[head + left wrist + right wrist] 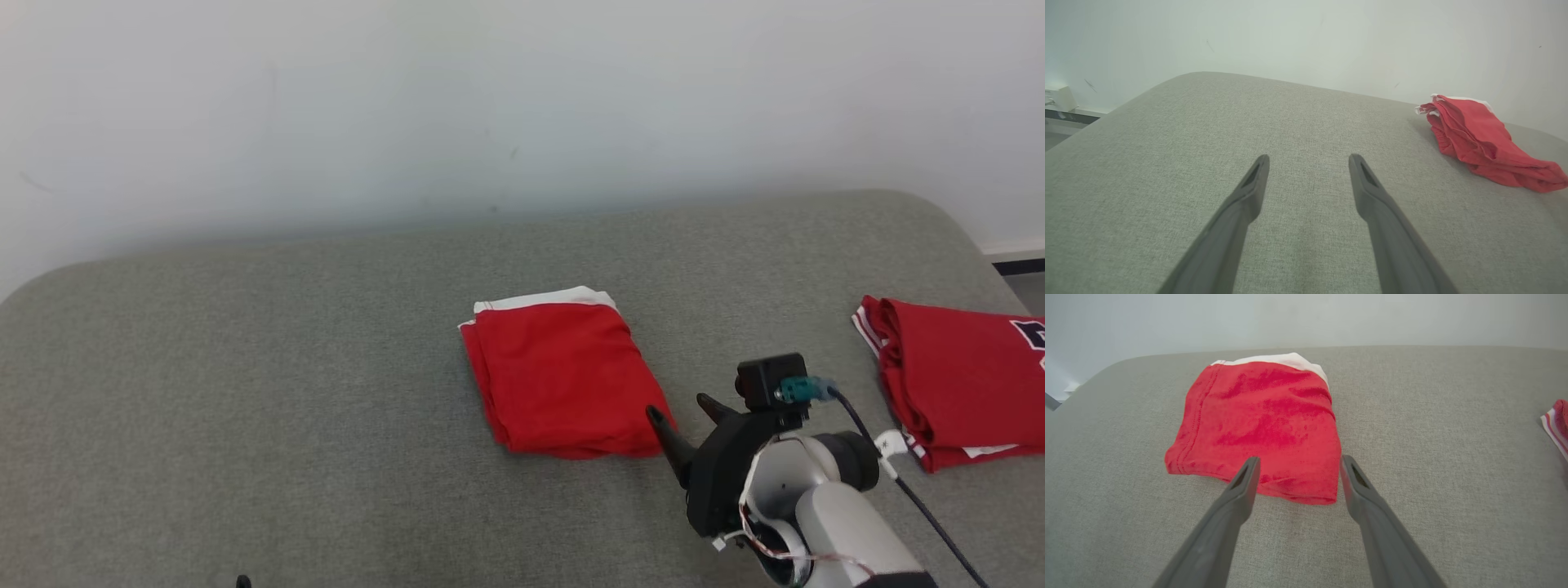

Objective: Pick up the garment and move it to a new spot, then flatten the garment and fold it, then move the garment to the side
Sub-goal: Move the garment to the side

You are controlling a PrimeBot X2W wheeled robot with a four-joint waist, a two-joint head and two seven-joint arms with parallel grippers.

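Observation:
The garment is a red piece with a white band, folded into a compact rectangle in the middle of the grey cushioned surface. My right gripper stands open just off the garment's near right corner, touching nothing. In the right wrist view the garment lies straight ahead, and the right gripper has its fingertips over the garment's near edge. My left gripper is open above bare grey fabric, with the garment well off to its right.
A second red garment, with striped trim and a dark print, lies folded near the surface's right edge; its corner shows in the right wrist view. A pale wall stands behind. The surface's far corners are rounded.

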